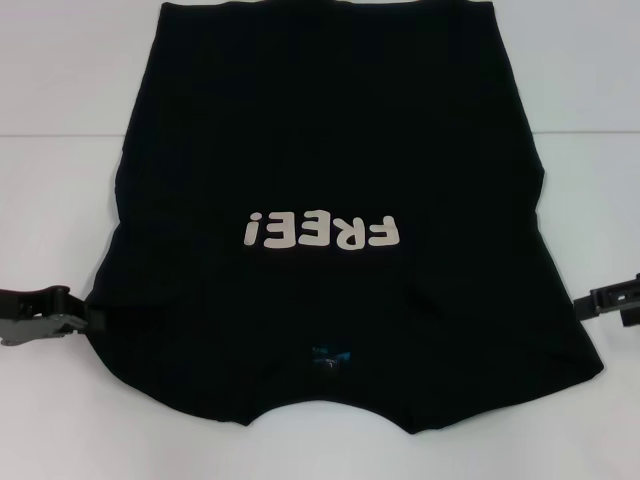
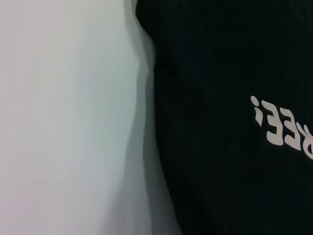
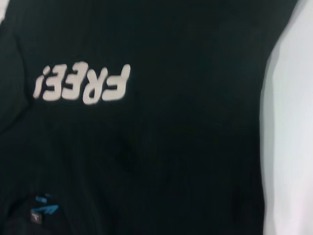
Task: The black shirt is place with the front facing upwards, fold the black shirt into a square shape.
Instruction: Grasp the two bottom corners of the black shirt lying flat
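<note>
Black shirt [image 1: 330, 140] lies flat, print up, on white worktop [image 1: 60, 90], neck label [image 1: 330, 357] near the robot, sleeves tucked in, left gripper [image 1: 88, 320] at its left edge, right gripper [image 1: 582, 306] at its right edge, jaws' state cannot tell.

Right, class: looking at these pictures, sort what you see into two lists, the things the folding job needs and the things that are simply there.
Belongs to the job:
- black shirt, front up, lettering showing
- left gripper, at the shirt's left edge
- right gripper, at the shirt's right edge

Simply there:
- white table beneath the shirt; nothing else is in view
</note>
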Controlling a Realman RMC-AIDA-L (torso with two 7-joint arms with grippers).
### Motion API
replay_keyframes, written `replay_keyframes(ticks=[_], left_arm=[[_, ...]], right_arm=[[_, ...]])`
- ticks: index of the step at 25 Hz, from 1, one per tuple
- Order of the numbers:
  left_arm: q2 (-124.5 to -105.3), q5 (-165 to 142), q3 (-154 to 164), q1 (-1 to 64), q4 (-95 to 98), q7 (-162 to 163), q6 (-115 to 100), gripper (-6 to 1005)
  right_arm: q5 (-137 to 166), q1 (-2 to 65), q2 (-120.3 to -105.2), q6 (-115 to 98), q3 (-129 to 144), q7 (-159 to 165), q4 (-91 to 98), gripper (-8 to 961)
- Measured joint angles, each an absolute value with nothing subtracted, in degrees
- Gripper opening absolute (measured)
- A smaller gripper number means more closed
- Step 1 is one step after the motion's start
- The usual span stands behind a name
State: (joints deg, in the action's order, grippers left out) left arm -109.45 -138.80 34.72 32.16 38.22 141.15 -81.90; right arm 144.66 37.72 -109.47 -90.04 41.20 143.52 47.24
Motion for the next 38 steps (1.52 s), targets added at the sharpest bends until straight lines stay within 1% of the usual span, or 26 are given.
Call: replay_keyframes(ticks=[19,38], left_arm=[[-109.87,-138.07,34.72,31.92,38.23,140.64,-81.86,48],[-110.32,-138.07,34.72,32.14,38.23,140.45,-81.92,48]], right_arm=[[148.01,38.32,-110.71,-87.20,42.33,142.70,42.69,928],[148.11,38.87,-111.17,-85.79,43.51,142.12,40.40,924]])
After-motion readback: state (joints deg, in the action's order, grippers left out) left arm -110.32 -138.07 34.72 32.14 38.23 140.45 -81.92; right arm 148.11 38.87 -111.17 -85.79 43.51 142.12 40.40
